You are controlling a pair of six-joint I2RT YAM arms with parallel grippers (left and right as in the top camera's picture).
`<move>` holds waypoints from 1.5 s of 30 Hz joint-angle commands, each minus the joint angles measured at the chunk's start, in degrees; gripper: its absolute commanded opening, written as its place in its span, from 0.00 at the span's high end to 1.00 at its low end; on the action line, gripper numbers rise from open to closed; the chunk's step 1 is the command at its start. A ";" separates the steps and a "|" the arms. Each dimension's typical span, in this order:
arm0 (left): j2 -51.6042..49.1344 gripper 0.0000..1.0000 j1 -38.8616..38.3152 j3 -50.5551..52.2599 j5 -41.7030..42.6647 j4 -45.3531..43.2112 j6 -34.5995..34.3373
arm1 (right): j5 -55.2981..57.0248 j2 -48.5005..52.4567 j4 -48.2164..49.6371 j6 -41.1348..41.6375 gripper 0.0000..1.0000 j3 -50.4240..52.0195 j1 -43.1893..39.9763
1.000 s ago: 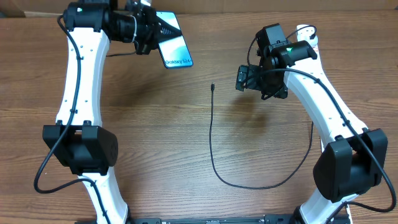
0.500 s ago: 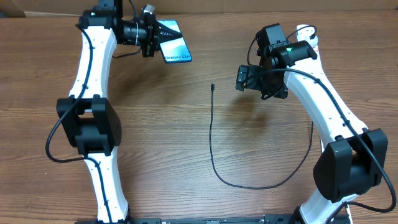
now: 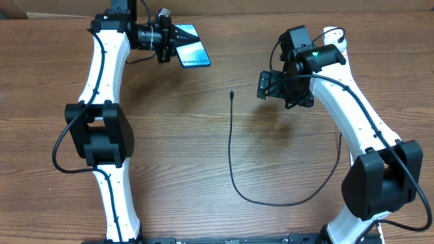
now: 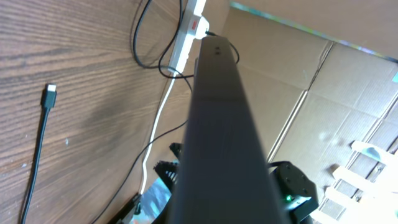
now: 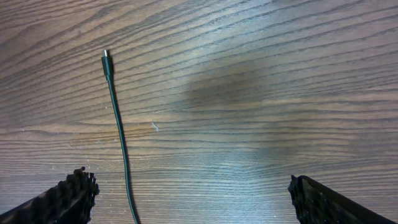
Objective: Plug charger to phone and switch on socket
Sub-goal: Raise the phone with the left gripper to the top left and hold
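Overhead, left gripper [image 3: 167,42]: clamped on one edge of the phone [image 3: 193,51], at the far side of the table [image 3: 169,149]; the lit screen faces the camera.
Overhead, right gripper [image 3: 263,86]: jaws spread, nothing between them, over bare wood just right of the charger [image 3: 229,149] tip.
Overhead, charger: lies loose on the table, tip pointing to the far side, cable curving right at the near side.
Overhead, socket [image 3: 333,32]: far right, mostly hidden behind the right arm [image 3: 356,112].
Left wrist, phone [image 4: 217,124]: dark slab seen edge-on, running up mid-view.
Left wrist, charger [image 4: 48,97]: tip flat on the wood, apart from the phone.
Left wrist, socket [image 4: 184,42]: white strip with a red switch, at the top.
Right wrist, right gripper [image 5: 194,198]: fingertips [image 5: 74,190] in the lower corners, wide apart, empty.
Right wrist, charger [image 5: 115,106]: on the wood near the left fingertip, not touched.
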State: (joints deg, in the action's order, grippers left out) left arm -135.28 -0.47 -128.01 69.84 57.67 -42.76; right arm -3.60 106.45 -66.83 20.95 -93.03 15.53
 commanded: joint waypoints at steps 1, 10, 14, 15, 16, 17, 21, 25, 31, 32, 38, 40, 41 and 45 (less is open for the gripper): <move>-0.39 0.96 1.05 -0.59 2.01 -2.10 -3.91 | 0.55 -0.04 0.33 -0.20 0.00 -1.33 0.26; -0.39 0.96 1.68 -0.59 1.97 -6.16 -8.09 | 0.55 -0.04 0.33 -0.20 0.00 -1.33 0.26; -0.42 0.96 1.99 -0.59 1.57 -6.78 -8.20 | 0.52 -0.04 0.33 -0.20 0.00 -1.33 0.26; -0.42 0.96 2.10 -0.59 1.53 -7.10 -8.63 | 0.55 -0.04 0.33 -0.20 0.00 -1.33 0.26; -0.42 0.96 2.19 -0.59 1.36 -7.48 -8.79 | 0.55 -0.04 0.33 -0.22 0.00 -1.33 0.26; -0.42 0.96 2.34 -0.59 1.03 -7.67 -9.20 | 0.55 -0.04 0.33 -0.20 0.00 -1.33 0.26; -0.46 0.96 2.89 -0.59 0.68 -8.31 -9.81 | 0.52 -0.04 0.33 -0.20 0.00 -1.33 0.26; -0.81 0.96 3.17 -0.59 0.74 -8.52 -9.81 | 0.52 -0.04 0.33 -0.20 0.00 -1.33 0.26; -3.98 0.96 2.99 -0.59 4.79 -8.68 -9.51 | 0.52 -0.04 0.33 -0.22 0.00 -1.33 0.26; -4.31 0.96 2.86 -0.59 5.51 -8.66 -9.42 | 0.52 -0.04 0.33 -0.20 0.00 -1.33 0.26; -4.63 0.96 2.25 -0.61 7.50 -8.70 -7.37 | 0.55 -0.04 0.33 -0.22 0.00 -1.33 0.26; -4.63 0.96 2.27 -0.61 8.50 -8.68 -7.34 | 0.55 -0.04 0.33 -0.20 0.00 -1.33 0.26; -4.63 0.96 2.27 -0.61 9.27 -8.70 -6.93 | 0.55 -0.04 0.33 -0.22 0.00 -1.33 0.26; -4.61 0.96 2.32 -0.61 10.67 -8.70 -6.49 | 0.52 -0.04 0.33 -0.20 0.00 -1.33 0.26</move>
State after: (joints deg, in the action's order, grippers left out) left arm -140.81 2.24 -127.85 75.48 49.25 -51.03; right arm -3.62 106.48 -66.81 20.93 -93.03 15.53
